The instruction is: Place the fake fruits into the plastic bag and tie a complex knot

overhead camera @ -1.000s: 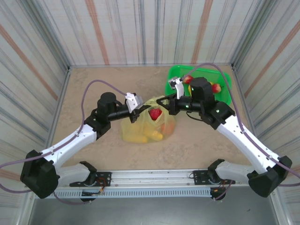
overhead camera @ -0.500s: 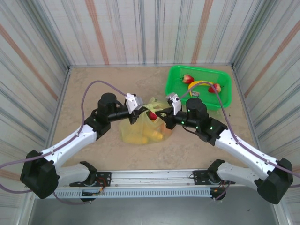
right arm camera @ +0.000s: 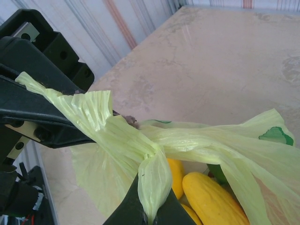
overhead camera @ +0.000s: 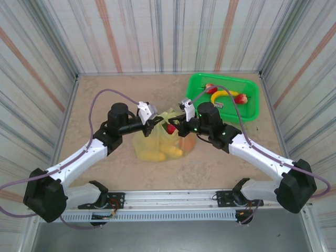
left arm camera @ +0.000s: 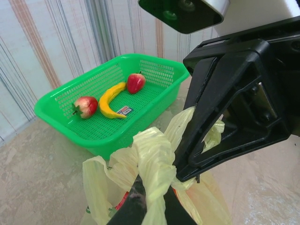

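The yellow-green plastic bag (overhead camera: 152,144) sits mid-table with fake fruits inside: a red strawberry (overhead camera: 170,128), yellow pieces (right arm camera: 211,201) and an orange one (overhead camera: 185,143). My left gripper (overhead camera: 156,122) is shut on one bag handle (left arm camera: 152,164), black fingers (left arm camera: 133,206) pinching it from below. My right gripper (overhead camera: 176,122) is shut on the other handle (right arm camera: 157,180). The two grippers almost touch above the bag's mouth. Between them the handles wrap round each other in a loose knot (right arm camera: 140,140).
A bright green slotted basket (overhead camera: 247,110) stands at the back right, holding a banana (overhead camera: 220,95) and two red fruits (left arm camera: 86,106), (left arm camera: 135,82). Striped walls close the table on three sides. Bare tabletop lies left of the bag.
My right arm has swung left from over the basket, carrying its handle toward the left gripper; the handles are now bunched together. The left arm has barely moved.
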`<state>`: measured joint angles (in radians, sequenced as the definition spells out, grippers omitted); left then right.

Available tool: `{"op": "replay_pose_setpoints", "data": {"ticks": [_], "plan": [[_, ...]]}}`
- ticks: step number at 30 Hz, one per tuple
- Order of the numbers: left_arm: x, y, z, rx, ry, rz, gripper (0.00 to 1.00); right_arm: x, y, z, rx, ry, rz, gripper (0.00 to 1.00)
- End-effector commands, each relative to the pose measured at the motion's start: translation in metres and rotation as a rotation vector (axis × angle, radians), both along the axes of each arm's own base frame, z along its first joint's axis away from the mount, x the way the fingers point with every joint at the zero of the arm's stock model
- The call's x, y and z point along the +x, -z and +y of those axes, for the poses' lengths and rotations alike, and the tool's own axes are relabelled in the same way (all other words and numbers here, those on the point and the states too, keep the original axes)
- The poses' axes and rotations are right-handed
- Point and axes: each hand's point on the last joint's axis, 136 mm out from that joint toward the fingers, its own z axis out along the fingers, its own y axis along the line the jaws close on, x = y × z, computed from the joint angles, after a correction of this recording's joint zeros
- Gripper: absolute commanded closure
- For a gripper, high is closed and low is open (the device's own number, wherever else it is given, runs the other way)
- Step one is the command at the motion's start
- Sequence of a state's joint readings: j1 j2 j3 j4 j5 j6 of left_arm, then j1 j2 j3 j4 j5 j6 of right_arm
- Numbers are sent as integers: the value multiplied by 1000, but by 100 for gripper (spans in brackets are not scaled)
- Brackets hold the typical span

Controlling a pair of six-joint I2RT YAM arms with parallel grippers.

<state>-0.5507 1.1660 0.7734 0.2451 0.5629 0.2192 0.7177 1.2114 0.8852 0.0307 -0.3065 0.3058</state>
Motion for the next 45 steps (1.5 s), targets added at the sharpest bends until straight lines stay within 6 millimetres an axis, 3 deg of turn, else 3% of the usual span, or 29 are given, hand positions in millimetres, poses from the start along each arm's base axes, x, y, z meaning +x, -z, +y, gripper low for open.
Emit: {"op": "replay_pose_setpoints", "data": {"ticks": [1,4,7,13,18,24,31,40,45], "plan": [[0,-24,0,-84,20,-44,100,7,15,-6,-37,51,46,100],[-2,-25,-2,-93,49,-32,98,8,17,-6,-32,59,53,100],[-6,-24,-4,-96,75,-27,84,10,16,-4,-23,62,56,100],[-9,-22,-4,-81,98,-34,94,17,12,-2,-12,75,56,100],[-10,-20,-6,-80,107,-23,94,14,9,2,1,51,59,100],[-9,-21,-7,-85,109,-16,73,10,8,6,0,33,56,100],[-1,-19,-7,-91,74,5,61,5,9,12,-2,14,55,100],[2,-14,-9,-74,65,25,66,1,11,16,1,0,52,100],[-1,-12,-10,-54,84,21,90,3,16,16,-9,6,50,100]]}}
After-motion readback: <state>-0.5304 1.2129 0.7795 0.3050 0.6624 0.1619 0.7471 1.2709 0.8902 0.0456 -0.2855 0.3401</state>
